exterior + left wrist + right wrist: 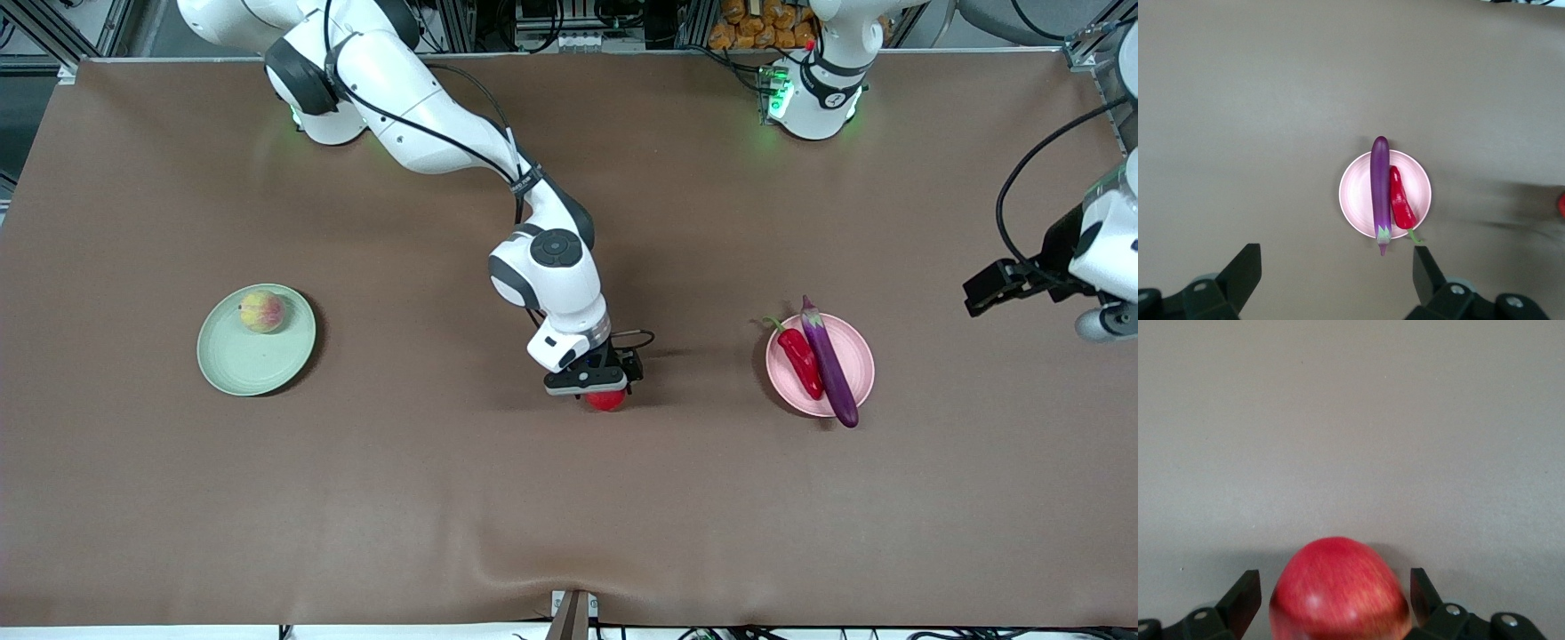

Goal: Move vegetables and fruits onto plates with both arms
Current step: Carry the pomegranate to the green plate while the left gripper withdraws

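Counting two plates (256,360), four produce

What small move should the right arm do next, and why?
Probably close the right end effector on the red fruit. The fruit lies on the table between its fingers, with a gap at each side, so it is not yet gripped. The peach is on the green plate; the left end effector is moving, open.

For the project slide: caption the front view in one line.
Right gripper straddles the red fruit mid-table, peach on green plate, eggplant and chili on pink plate.
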